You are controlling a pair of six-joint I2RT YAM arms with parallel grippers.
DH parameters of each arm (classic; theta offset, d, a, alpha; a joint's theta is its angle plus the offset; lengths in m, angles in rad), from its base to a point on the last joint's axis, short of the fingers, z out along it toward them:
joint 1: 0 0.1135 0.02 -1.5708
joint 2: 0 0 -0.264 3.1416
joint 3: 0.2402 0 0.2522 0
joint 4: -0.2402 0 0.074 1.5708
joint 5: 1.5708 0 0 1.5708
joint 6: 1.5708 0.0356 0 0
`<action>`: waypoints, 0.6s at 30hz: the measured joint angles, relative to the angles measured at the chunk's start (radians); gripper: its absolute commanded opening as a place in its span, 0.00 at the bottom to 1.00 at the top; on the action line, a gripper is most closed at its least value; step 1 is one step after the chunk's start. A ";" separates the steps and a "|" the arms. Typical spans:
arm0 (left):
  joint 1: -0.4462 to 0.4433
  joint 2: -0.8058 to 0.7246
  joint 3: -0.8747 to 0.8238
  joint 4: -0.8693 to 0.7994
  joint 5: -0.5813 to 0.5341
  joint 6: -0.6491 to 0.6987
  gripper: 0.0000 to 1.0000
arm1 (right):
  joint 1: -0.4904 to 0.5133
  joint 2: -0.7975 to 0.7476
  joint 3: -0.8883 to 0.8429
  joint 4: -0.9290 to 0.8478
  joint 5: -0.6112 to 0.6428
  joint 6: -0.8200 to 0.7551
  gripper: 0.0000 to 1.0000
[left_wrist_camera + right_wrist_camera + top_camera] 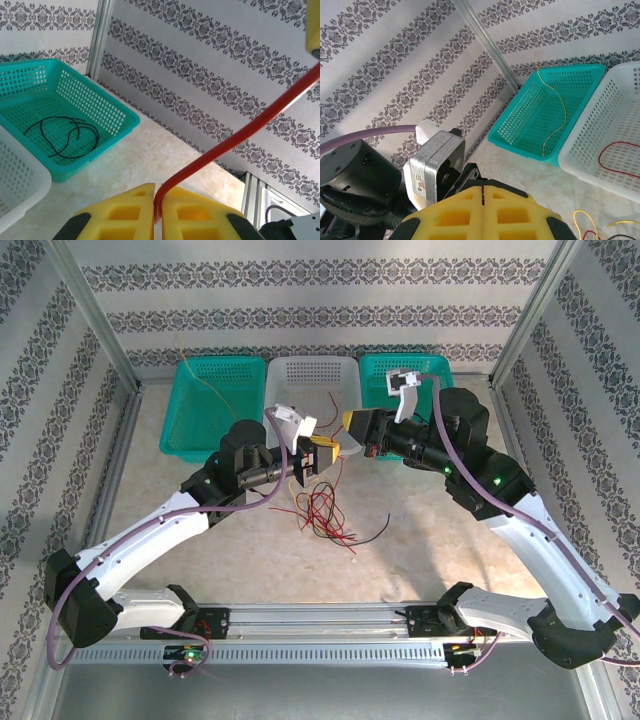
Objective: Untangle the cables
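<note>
My left gripper [157, 192] is shut on a red cable [235, 137] that rises taut up and to the right, toward a yellow fingertip [314, 25] of the other arm. From above, the left gripper [325, 452] and right gripper [350, 425] hover close together over a tangle of red, black and yellow cables [320, 508] on the table. The right gripper [483, 187] has its pads pressed together; nothing is visible between them. A black cable [65, 135] lies in one teal basket, a yellow cable [555, 115] in the other, and a red cable [615, 155] in the white basket.
Three baskets stand in a row at the back: teal basket [185, 425], white basket [312, 370], teal basket [375, 368]. The left arm's wrist block [437, 165] sits right beside the right fingers. Frame posts and patterned walls close in the table.
</note>
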 measured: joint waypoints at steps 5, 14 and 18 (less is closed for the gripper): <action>0.000 0.009 0.018 0.012 0.000 -0.004 0.16 | 0.000 -0.016 0.000 0.000 -0.002 0.000 0.00; 0.000 0.016 0.025 0.025 0.016 -0.011 0.35 | 0.000 -0.034 0.000 0.000 -0.010 0.003 0.00; 0.000 0.031 0.038 0.026 0.023 -0.006 0.22 | 0.000 -0.034 0.001 0.001 -0.016 0.004 0.00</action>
